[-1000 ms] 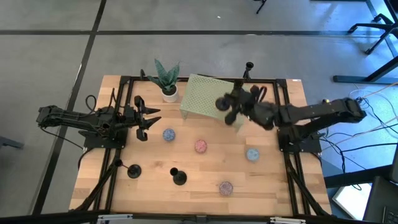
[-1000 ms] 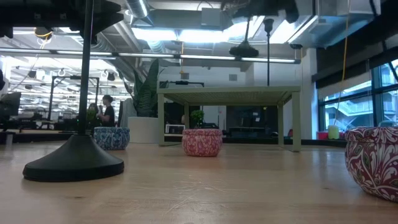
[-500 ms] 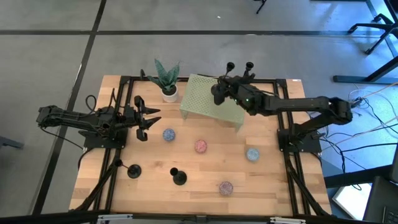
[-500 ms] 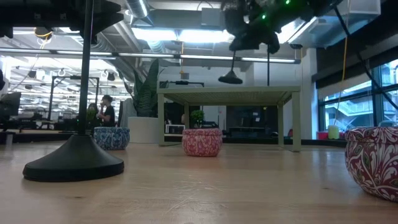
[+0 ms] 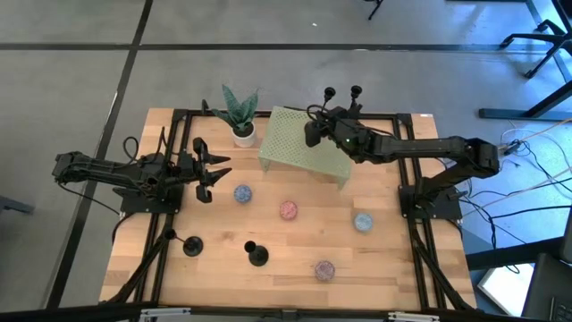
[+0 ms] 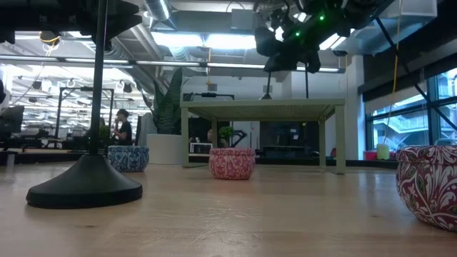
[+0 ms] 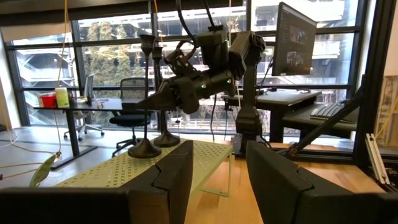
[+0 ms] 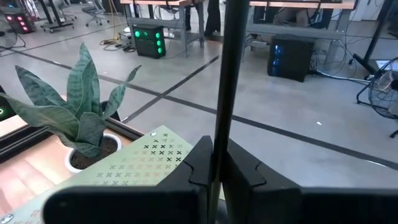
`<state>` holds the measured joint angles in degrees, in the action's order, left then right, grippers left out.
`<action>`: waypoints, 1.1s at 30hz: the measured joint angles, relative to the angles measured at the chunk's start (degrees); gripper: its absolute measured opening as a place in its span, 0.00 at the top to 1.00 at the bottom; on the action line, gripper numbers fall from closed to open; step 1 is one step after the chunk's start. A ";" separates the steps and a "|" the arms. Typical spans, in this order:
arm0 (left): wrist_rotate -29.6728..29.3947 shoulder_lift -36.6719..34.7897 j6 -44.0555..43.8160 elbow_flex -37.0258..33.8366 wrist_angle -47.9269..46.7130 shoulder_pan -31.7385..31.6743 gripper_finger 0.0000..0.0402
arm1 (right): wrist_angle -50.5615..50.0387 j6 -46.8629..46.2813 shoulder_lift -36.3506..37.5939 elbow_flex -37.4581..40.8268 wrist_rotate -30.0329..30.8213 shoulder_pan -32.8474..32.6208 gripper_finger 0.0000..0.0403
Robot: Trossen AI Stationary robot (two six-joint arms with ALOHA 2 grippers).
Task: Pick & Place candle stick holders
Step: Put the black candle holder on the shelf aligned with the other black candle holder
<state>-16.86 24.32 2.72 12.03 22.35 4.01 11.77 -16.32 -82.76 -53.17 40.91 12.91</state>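
Four black candle stick holders show. Two stand on their disc bases on the table at the near left (image 5: 191, 245) (image 5: 256, 255). One stands on the far part of the green perforated shelf (image 5: 290, 148), its top at the far edge (image 5: 356, 90). My right gripper (image 5: 313, 132) is shut on the fourth holder (image 5: 328, 97), beside that one; its base (image 7: 144, 149) sits on the shelf top. My left gripper (image 5: 213, 170) is open and empty at the table's left, and it also shows in the left wrist view (image 7: 217, 158). My right gripper pinches the holder's thin stem (image 8: 219, 121) between its two fingers, about halfway up. The fingers (image 7: 152, 99) come from the table's right, slanting a little down, and lie across the stem. The holder stands upright with its disc base on the green shelf.
A potted plant (image 5: 239, 116) stands at the shelf's left. Patterned tins lie on the table: blue (image 5: 242, 193), pink (image 5: 288, 210), blue (image 5: 362, 222) and purple (image 5: 323, 268). People show in the room far behind the table.
My right gripper has carried the holder from over the shelf's right end toward the far edge and down. The holder, tilted and clear of the shelf before, now stands upright with its base on the shelf, beside the other holder there.
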 joint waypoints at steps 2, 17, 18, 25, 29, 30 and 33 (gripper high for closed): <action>0.01 0.00 0.00 0.00 0.00 0.02 0.64 | 0.00 0.07 0.00 0.00 0.00 0.00 0.95; 0.00 0.00 0.00 0.00 -0.09 0.00 0.64 | -3.47 0.68 -0.02 0.00 0.02 -1.16 0.93; 0.00 0.00 0.00 0.00 -0.09 0.02 0.64 | -3.48 0.71 -0.02 0.00 0.02 -1.14 0.92; 0.01 0.00 0.00 0.00 -0.09 0.01 0.64 | -3.43 1.55 -0.02 0.00 0.04 -1.14 0.78; 0.00 0.00 0.00 0.00 -0.09 0.02 0.64 | -3.40 1.74 -0.02 0.00 0.07 -1.60 0.73; 0.00 0.00 0.00 0.00 -0.09 0.00 0.64 | -3.28 1.80 -0.02 0.00 0.09 -1.85 0.72; 0.00 0.00 0.00 0.00 -0.08 0.00 0.64 | -2.33 3.72 -0.02 0.00 0.37 -2.84 0.72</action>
<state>-16.86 24.32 2.72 12.03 22.26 4.01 9.44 -12.60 -82.78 -53.17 41.28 10.06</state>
